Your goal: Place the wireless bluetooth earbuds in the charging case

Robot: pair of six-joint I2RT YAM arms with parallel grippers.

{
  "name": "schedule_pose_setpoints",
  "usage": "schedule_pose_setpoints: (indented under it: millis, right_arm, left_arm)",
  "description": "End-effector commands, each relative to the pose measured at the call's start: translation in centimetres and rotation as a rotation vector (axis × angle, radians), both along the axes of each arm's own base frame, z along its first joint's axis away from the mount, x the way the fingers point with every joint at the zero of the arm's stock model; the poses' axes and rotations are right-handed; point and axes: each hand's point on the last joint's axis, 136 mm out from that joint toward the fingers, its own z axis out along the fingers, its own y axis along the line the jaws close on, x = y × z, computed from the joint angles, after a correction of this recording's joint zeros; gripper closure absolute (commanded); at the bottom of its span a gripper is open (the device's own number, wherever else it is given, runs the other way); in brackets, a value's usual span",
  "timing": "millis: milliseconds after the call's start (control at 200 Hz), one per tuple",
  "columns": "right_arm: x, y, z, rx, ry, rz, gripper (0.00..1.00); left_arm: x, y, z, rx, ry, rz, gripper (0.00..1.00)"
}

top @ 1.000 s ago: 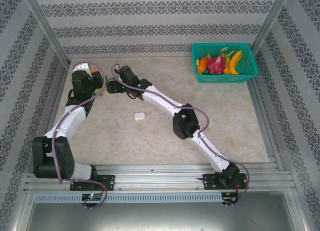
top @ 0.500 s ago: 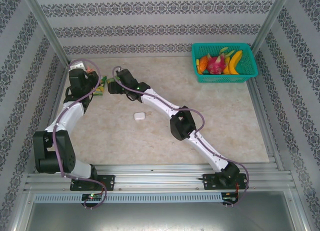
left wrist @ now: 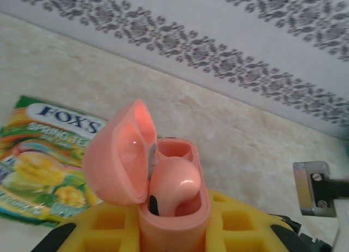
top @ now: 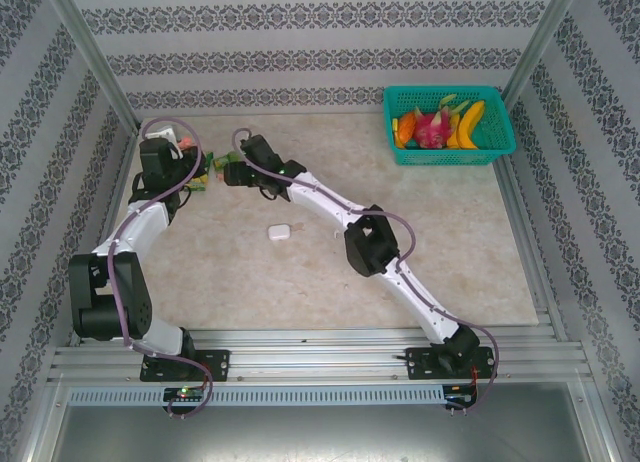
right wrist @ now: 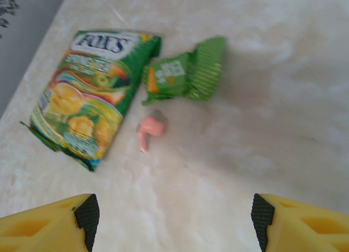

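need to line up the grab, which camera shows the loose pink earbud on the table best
Right wrist: the loose pink earbud lies unobstructed on the table, next to the candy bag. In the top view it is too small to make out.

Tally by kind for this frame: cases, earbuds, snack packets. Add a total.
Cases: 2 - pink case, white case
Earbuds: 2, both pink - seated earbud in the pink case, loose earbud
Snack packets: 2 - large bag, small green packet
Total: 6
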Motion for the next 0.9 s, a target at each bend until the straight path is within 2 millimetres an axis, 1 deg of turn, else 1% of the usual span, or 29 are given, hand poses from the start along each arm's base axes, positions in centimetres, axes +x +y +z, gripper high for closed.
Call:
schedule_pose_setpoints:
  millis: [0, 40, 55, 80, 110, 125, 170, 225, 270, 295, 315, 400, 515, 635, 679, 759, 894]
  right_arm:
    - [0.7, -3.8, 7.2, 0.072, -0.020, -0.042, 0.24]
    - [0.6, -5.2, 8.0, 0.079, -0.010, -0.051, 0.24]
    - [0.5, -5.6, 8.0, 0.079, -0.003, -0.052, 0.24]
    - [0.4, -6.7, 8.7, 0.086, 0.003, -0.058, 0.24]
    - [0.1, -7.6, 9.0, 0.091, 0.015, -0.060, 0.24]
    - [0.0, -8.2, 9.4, 0.096, 0.016, -0.065, 0.24]
    - [-0.4, -9.9, 10.0, 0.106, 0.027, -0.073, 0.24]
    - [-1.2, -11.6, 11.3, 0.125, 0.024, -0.073, 0.24]
    - [-2.0, -13.0, 12.0, 0.141, 0.024, -0.072, 0.24]
    - [-2.5, -13.7, 12.7, 0.153, 0.020, -0.069, 0.24]
    - [-2.9, -14.2, 12.8, 0.157, 0.021, -0.066, 0.24]
    - [-4.8, -16.1, 14.1, 0.189, 0.018, -0.043, 0.24]
    - [-7.8, -18.0, 14.9, 0.207, 0.015, 0.015, 0.24]
    - [-10.6, -19.4, 15.7, 0.248, 0.000, 0.094, 0.24]
    - [-11.6, -19.9, 16.3, 0.270, -0.021, 0.122, 0.24]
    - [-12.7, -20.5, 16.8, 0.299, -0.060, 0.172, 0.25]
    - [-13.4, -21.8, 16.9, 0.342, -0.085, 0.199, 0.28]
  left_arm:
    - [-0.5, -2.5, 3.0, -0.005, -0.146, -0.165, 1.00]
    - [-0.8, -3.4, 3.2, -0.007, -0.171, -0.214, 1.00]
    - [-1.0, -3.7, 3.3, -0.004, -0.182, -0.233, 1.00]
    - [-1.2, -4.4, 3.6, 0.004, -0.209, -0.267, 1.00]
    - [-1.6, -5.2, 3.8, 0.019, -0.239, -0.306, 1.00]
    - [-1.8, -5.6, 3.9, 0.028, -0.254, -0.321, 1.00]
    - [-2.5, -6.8, 4.1, 0.060, -0.301, -0.366, 1.00]
    - [-3.3, -8.4, 4.3, 0.095, -0.355, -0.428, 1.00]
    - [-4.0, -9.8, 4.3, 0.112, -0.386, -0.485, 1.00]
    - [-4.2, -10.5, 4.2, 0.118, -0.388, -0.512, 1.00]
    - [-4.5, -11.0, 4.0, 0.124, -0.386, -0.531, 1.00]
    - [-5.4, -13.7, 3.5, 0.141, -0.390, -0.634, 1.00]
    - [-6.7, -17.2, 3.3, 0.150, -0.411, -0.756, 1.00]
    - [-7.9, -20.1, 3.4, 0.134, -0.435, -0.860, 1.00]
    - [-8.3, -21.1, 3.4, 0.115, -0.442, -0.905, 1.00]
    - [-8.9, -22.8, 3.5, 0.088, -0.445, -0.982, 1.00]
    - [-10.2, -25.2, 4.1, 0.048, -0.452, -1.109, 1.00]
